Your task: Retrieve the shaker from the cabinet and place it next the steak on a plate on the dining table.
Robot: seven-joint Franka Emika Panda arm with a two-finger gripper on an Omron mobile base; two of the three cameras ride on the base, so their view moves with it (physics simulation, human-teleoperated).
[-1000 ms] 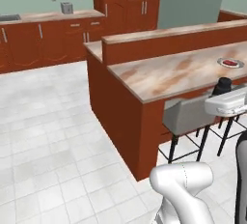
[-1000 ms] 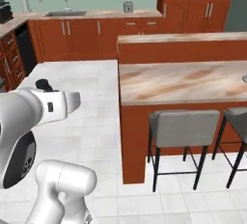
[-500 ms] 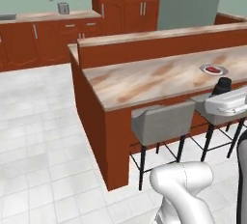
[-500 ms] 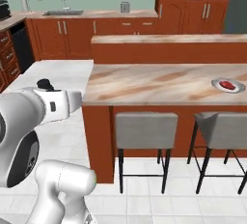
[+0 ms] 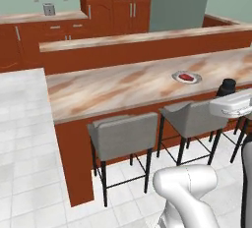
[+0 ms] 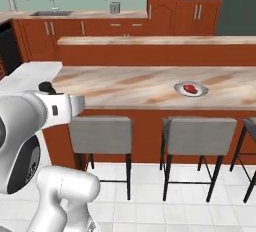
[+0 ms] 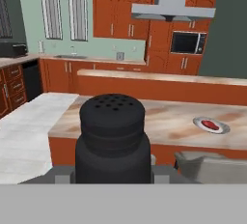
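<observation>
Gripper (image 7: pixel 112 177) at the bottom centre of the hand view is pinching the shaker (image 7: pixel 112 138), which stands upright between its fingers and takes up the lower middle of that frame, perforated top uppermost. In the left base view the same shaker (image 5: pixel 227 86) shows as a small black cylinder at the right edge, sitting just above the white hand. In the right base view only its dark top (image 6: pixel 46 86) projects above the white arm at the left edge.

Below and beyond the held shaker, grey stools (image 5: pixel 124 136) stand along the near side of the dining table (image 5: pixel 113 92); in the right base view they (image 6: pixel 100 134) line the lower middle of the frame.

On the dining table top, the plate (image 5: pixel 187 77) lies right of centre in the left base view, with the steak (image 5: pixel 185 77) resting on it. In the right base view the plate (image 6: pixel 191 89) and steak (image 6: pixel 189 88) lie right of centre, well apart from the gripper. In the hand view the plate (image 7: pixel 211 125) and steak (image 7: pixel 209 124) sit at mid-right, to the right of the shaker and farther away.

Farther back, wooden cabinets (image 7: pixel 121 22) hang on the wall at upper centre of the hand view, beside a grey range hood (image 7: pixel 172 3) and a black built-in microwave (image 7: pixel 187 42).
</observation>
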